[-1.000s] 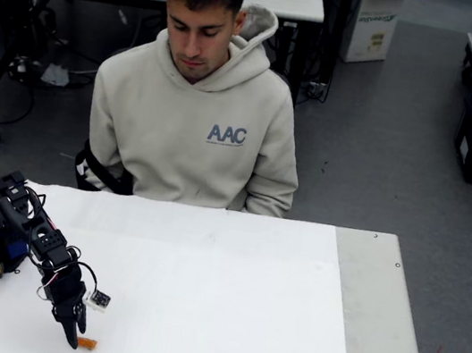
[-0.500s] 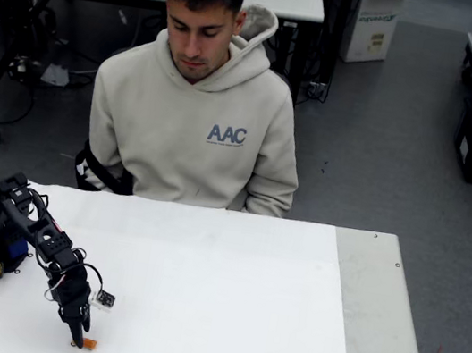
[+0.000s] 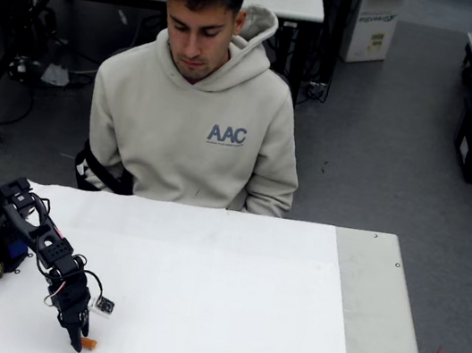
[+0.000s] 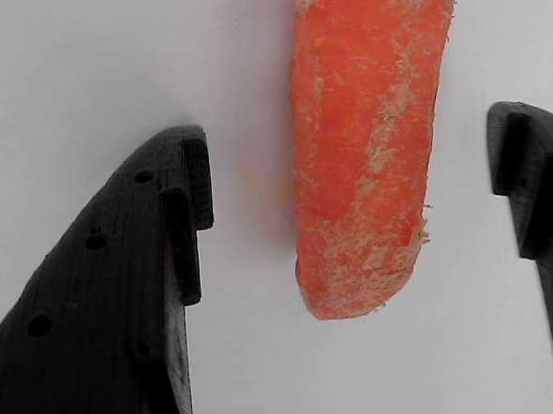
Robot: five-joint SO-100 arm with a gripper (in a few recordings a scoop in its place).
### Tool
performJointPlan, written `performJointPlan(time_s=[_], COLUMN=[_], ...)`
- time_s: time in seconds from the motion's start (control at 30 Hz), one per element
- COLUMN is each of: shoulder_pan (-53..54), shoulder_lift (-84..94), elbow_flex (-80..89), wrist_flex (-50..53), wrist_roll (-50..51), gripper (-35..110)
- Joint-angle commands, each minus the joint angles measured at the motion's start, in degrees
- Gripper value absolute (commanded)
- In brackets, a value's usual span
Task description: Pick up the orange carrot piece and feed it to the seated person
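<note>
Near the lower left corner of the white table [image 3: 224, 301] in the fixed view, the black gripper [image 3: 78, 339] points down with its tip at the orange carrot piece [image 3: 87, 344], which lies on the tabletop. Behind the table's far edge sits the seated person [image 3: 198, 107], head bowed. Seen from the wrist view, the gripper [image 4: 353, 230] is spread wide, the orange carrot piece [image 4: 366, 136] lying between the fingers [image 4: 123, 301], touching neither

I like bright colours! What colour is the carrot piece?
Bright orange, with pale rough flecks; the carrot piece shows best in the wrist view.
</note>
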Motion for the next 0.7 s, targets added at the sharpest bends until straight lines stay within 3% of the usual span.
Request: performJointPlan(time_s=[0.0, 0.17, 0.67], shoulder_pan=[2.2, 5.4, 7.3], shoulder_lift=[0.0, -0.2, 0.9], elbow_flex=[-1.1, -1.0, 3.1], wrist_flex=[0.0, 0.7, 0.0], wrist_roll=[-0.4, -0.4, -0.4], gripper=[12, -4, -2])
